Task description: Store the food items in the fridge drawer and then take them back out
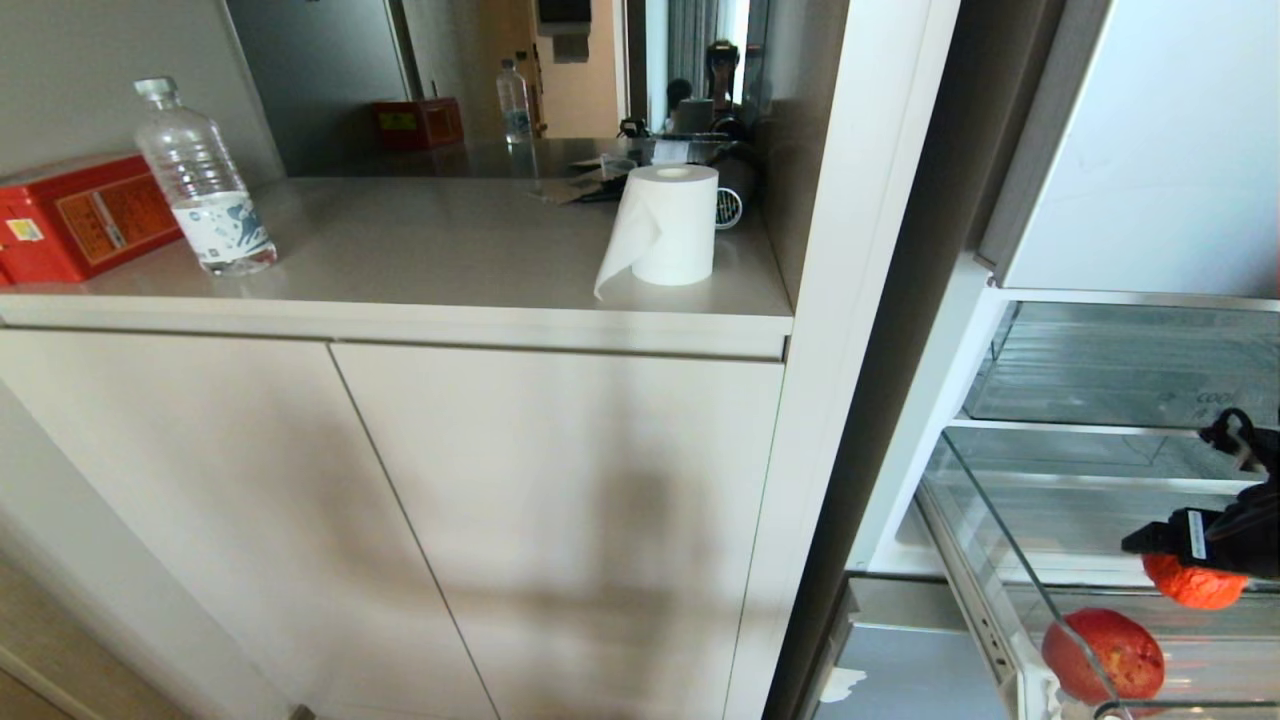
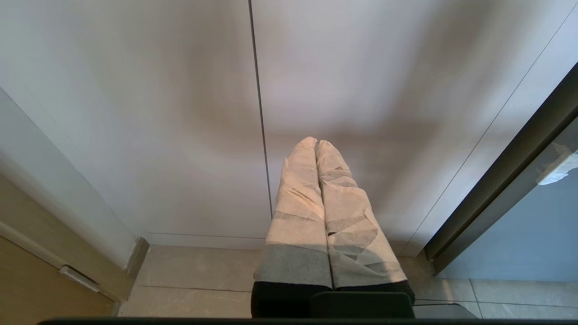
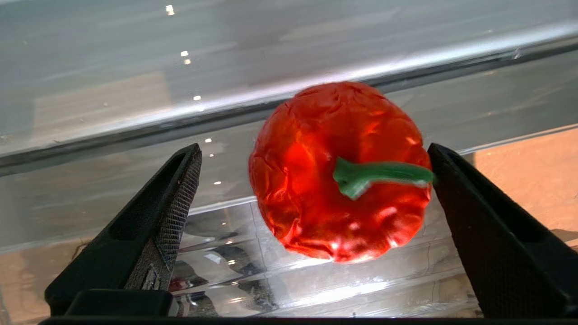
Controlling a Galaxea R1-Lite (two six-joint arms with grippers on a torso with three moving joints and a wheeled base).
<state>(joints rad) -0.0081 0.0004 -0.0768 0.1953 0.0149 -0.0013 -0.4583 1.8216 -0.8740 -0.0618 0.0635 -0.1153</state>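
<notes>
The right gripper (image 3: pixel 311 180) hung spread wide around the wrinkled red fruit (image 3: pixel 338 171) over the fridge drawer (image 1: pixel 985 560); the left gripper (image 2: pixel 316 146) was pressed together.

Partial word "COOL" on clear fridge compartment (image 1: pixel 1215 398) (cut off), other labels illegible

Two red fruits show at the fridge: one wrinkled fruit with a green stem (image 3: pixel 338 171) and one rounder fruit (image 1: pixel 1103 655) in the clear drawer (image 1: pixel 985 600). The counter (image 1: pixel 450 260) bears one water bottle (image 1: pixel 203 185), one red box (image 1: pixel 80 215) and one paper roll (image 1: pixel 665 225). The mirror behind repeats one bottle and one box.
</notes>
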